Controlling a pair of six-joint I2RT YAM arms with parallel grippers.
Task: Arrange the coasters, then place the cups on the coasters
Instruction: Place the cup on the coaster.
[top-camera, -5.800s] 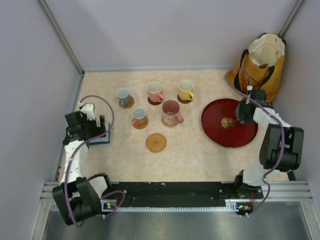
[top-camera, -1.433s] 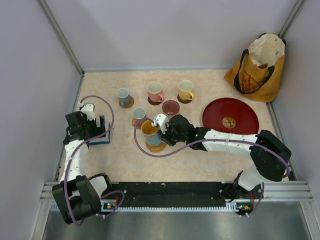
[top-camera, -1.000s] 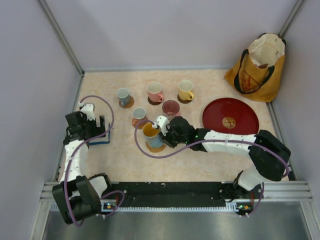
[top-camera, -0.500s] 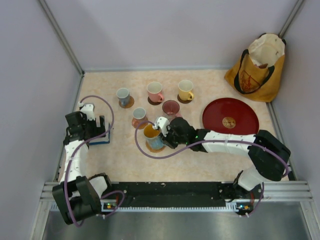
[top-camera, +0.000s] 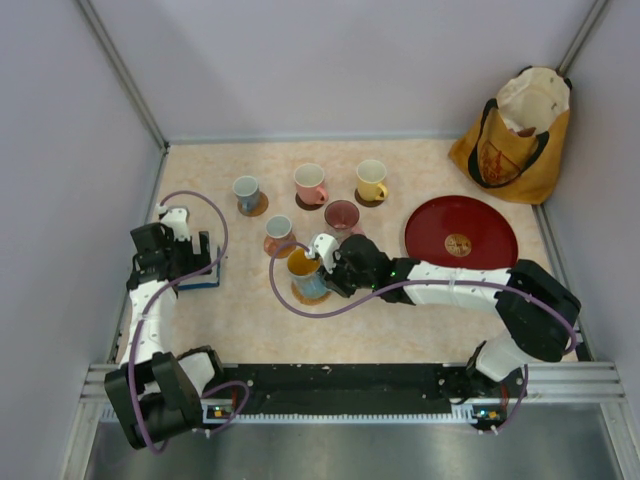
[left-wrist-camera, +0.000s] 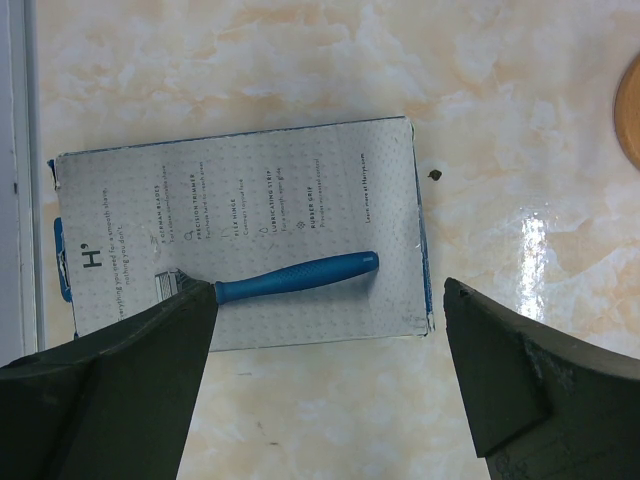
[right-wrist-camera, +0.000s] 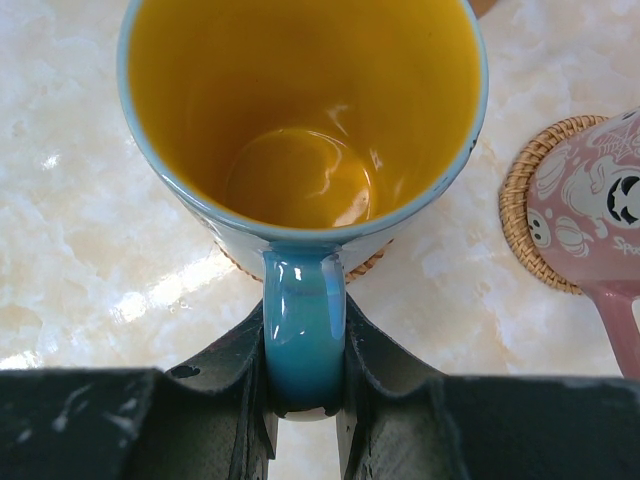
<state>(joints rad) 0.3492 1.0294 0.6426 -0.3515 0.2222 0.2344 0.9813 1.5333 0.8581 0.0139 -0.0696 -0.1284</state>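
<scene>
A blue cup with a yellow inside (top-camera: 303, 270) (right-wrist-camera: 300, 120) stands upright over a tan woven coaster (top-camera: 313, 294) (right-wrist-camera: 372, 262) at the table's middle. My right gripper (top-camera: 325, 265) (right-wrist-camera: 303, 400) is shut on the cup's handle from the right side. Behind it stand a blue-grey cup, a small salmon-pink cup, a pink cup (top-camera: 310, 183), a pale yellow cup (top-camera: 372, 179) and a darker pink cup (top-camera: 342, 215) (right-wrist-camera: 590, 195), each on a coaster. My left gripper (top-camera: 195, 262) (left-wrist-camera: 325, 390) hangs open at the far left, holding nothing.
Under the left gripper lies a flat grey box (left-wrist-camera: 240, 235) with a blue razor (left-wrist-camera: 290, 277) on it. A large red round tray (top-camera: 490, 225) sits at the right, with a yellow-orange bag (top-camera: 515, 135) in the back right corner.
The right gripper has brought the blue cup left from the red tray to over the tan coaster, then held almost still. The left arm has not moved.
</scene>
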